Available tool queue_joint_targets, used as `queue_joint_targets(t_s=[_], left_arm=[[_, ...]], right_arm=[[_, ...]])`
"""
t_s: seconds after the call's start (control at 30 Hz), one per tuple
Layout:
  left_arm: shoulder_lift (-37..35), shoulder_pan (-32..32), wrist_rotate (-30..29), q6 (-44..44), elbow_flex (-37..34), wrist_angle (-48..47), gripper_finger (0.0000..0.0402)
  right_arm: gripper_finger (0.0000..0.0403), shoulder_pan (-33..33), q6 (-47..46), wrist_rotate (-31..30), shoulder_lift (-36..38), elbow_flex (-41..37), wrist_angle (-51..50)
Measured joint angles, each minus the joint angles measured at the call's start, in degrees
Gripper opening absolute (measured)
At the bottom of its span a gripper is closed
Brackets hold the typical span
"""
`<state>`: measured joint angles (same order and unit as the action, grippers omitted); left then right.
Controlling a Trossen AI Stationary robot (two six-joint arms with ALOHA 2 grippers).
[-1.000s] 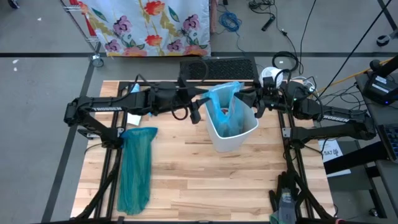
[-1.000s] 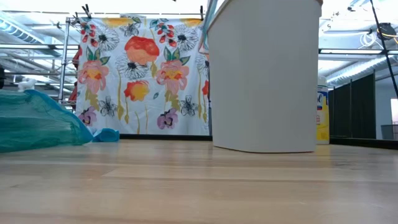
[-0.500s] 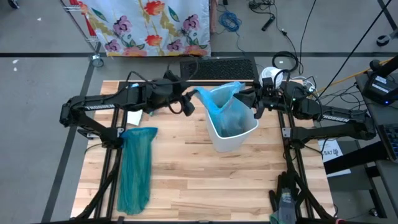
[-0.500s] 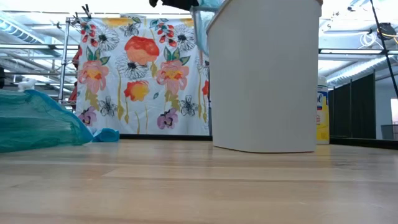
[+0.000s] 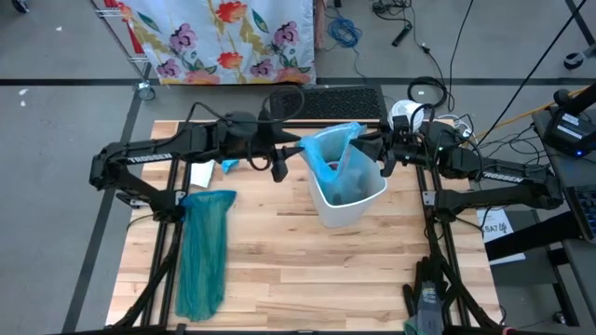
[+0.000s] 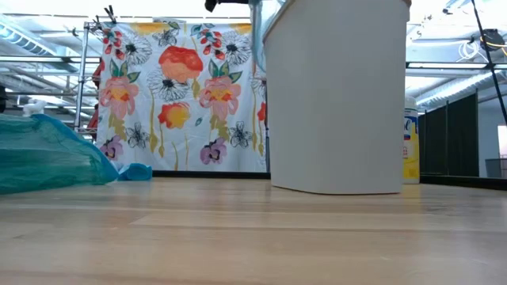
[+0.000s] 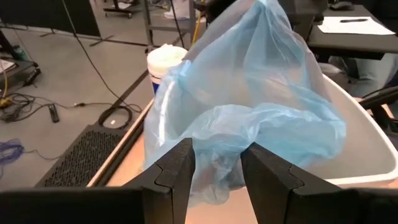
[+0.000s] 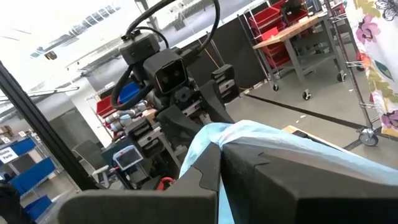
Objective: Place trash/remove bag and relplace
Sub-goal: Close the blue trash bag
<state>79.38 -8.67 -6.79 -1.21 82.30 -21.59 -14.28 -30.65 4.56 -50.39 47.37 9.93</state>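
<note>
High view: your right gripper (image 5: 365, 142) pinches the bag (image 5: 337, 160)'s rim; your left gripper, on the opposite side, is open with the bag between its fingers.

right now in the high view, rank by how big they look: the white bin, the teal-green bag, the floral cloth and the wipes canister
1. floral cloth, though cut off by the picture's top edge
2. teal-green bag, lying flat on the table
3. white bin
4. wipes canister, clearly the smallest

The cloth looks about twice the size of the teal-green bag.
</note>
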Motion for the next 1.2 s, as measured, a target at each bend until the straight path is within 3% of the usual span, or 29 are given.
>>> queue_joint_targets(t_s=[0.2, 0.47, 0.63, 1.0, 1.2], left_arm=[[0.0, 0.0, 0.0, 0.0, 0.0, 0.0, 0.0136], [0.0, -0.8, 0.2, 0.0, 0.0, 0.1, 0.0136], [0.0, -0.8, 0.5, -2.9, 0.0, 0.1, 0.0140], [0.0, -0.7, 2.3, -5.9, 0.0, -1.8, 0.0209], [-2.0, -0.7, 2.3, -6.0, -0.1, -1.9, 0.0217]], right_arm=[[0.0021, 0.0, 0.0, 0.0, 0.0, 0.0, -0.4], [0.0113, 0.0, -1.5, -0.1, 0.1, 0.0, -3.3], [0.0147, 0.0, -1.7, 0.0, 1.3, 0.0, -3.7], [0.0157, 0.3, -1.7, 0.1, 4.4, 0.0, -9.6], [0.0157, 0.3, -3.1, 0.3, 8.8, 0.0, -13.0]])
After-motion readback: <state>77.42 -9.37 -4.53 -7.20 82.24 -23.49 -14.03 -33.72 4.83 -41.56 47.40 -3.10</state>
